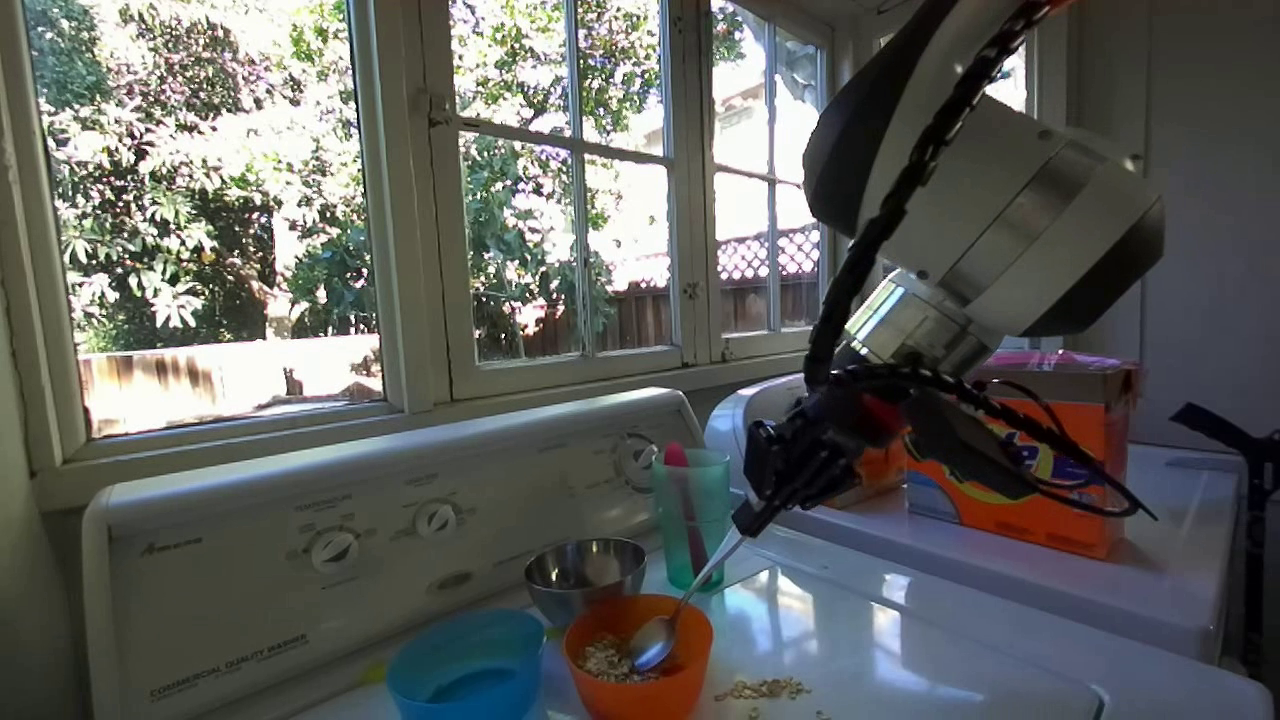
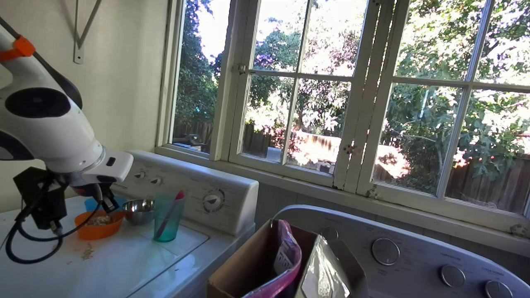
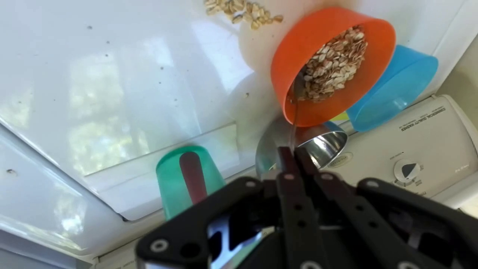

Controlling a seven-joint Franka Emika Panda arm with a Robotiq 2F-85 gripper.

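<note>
One spoon (image 1: 655,640), handle pinched in our closed gripper (image 3: 294,152), head in the orange bowl (image 1: 640,700) by the oats (image 3: 334,65). Thin handle could twist under load; we'd spill oats or tip the bowl.

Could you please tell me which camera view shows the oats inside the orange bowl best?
The wrist view: it looks into the orange bowl, showing the oats large, with individual flakes distinct. In both exterior views they appear only as a small patch, seen at a slant over the rim.

Orange bowl (image 1: 645,697), silvery spoon (image 1: 656,641), black claw (image 3: 292,150)
</note>
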